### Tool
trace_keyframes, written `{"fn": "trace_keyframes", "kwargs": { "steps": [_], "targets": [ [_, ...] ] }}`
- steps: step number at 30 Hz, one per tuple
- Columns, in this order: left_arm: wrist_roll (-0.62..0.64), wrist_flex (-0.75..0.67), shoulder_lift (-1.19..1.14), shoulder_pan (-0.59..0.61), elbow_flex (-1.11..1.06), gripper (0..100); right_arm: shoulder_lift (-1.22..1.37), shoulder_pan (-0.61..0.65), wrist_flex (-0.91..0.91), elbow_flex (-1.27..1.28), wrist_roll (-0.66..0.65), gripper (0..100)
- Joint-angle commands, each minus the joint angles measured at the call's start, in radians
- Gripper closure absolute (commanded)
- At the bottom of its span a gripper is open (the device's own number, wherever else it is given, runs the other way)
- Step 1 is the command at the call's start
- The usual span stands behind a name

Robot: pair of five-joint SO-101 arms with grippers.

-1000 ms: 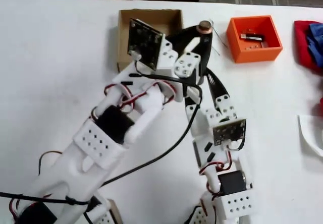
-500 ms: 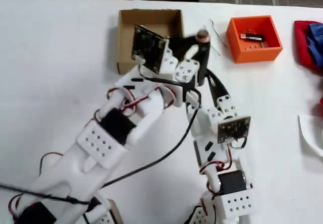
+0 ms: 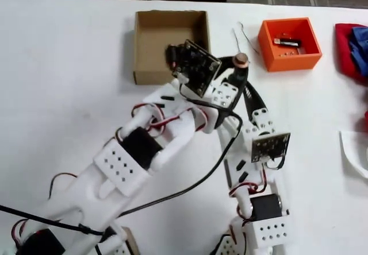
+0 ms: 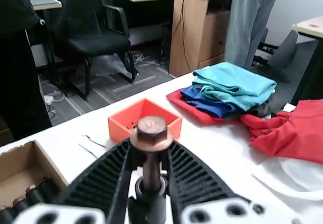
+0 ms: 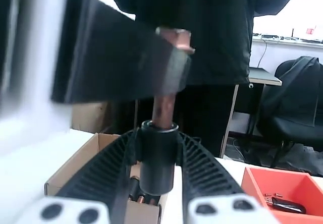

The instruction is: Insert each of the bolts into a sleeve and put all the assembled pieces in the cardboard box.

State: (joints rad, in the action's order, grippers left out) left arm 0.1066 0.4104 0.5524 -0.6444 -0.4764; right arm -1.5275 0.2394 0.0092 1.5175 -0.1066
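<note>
A copper bolt (image 4: pixel 148 151) stands head up between the fingers of my left gripper (image 4: pixel 148 158), which is shut on its shank. The shank's lower end sits in the mouth of a black sleeve (image 5: pixel 157 156). My right gripper (image 5: pixel 157 166) is shut on that sleeve from the sides. In the high view the bolt head (image 3: pixel 241 58) shows just right of the cardboard box (image 3: pixel 140 48), with both arms meeting under it. Several assembled pieces (image 4: pixel 25 201) lie in the box's near corner.
An orange bin (image 3: pixel 264 45) holding a small metal part stands right of the bolt. A thin wire (image 3: pixel 244 37) lies between bin and box. Folded cloths (image 3: pixel 352 42) and a white object (image 3: pixel 353 151) sit at the table's right edge.
The left arm has carried the bolt right and toward the table's front, off the cardboard box's corner. The right arm has shifted a little the same way beneath it.
</note>
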Motion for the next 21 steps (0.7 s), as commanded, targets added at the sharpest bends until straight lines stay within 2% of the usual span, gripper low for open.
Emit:
{"fn": "trace_keyframes", "kwargs": {
  "steps": [1,6,11,21],
  "targets": [
    [-0.009,0.032,0.014,0.009,0.008,97,-0.015,-0.012,-0.018,-0.021,0.003,97.5],
    [-0.009,0.051,0.014,0.003,0.016,96,-0.015,-0.012,-0.018,-0.021,0.003,97.5],
    [-0.002,0.058,0.014,0.009,0.012,84,-0.013,-0.012,-0.016,-0.021,0.002,97.5],
    [-0.008,0.149,0.015,0.009,0.082,83,-0.015,-0.012,-0.016,-0.021,0.002,97.5]
  ]
}}
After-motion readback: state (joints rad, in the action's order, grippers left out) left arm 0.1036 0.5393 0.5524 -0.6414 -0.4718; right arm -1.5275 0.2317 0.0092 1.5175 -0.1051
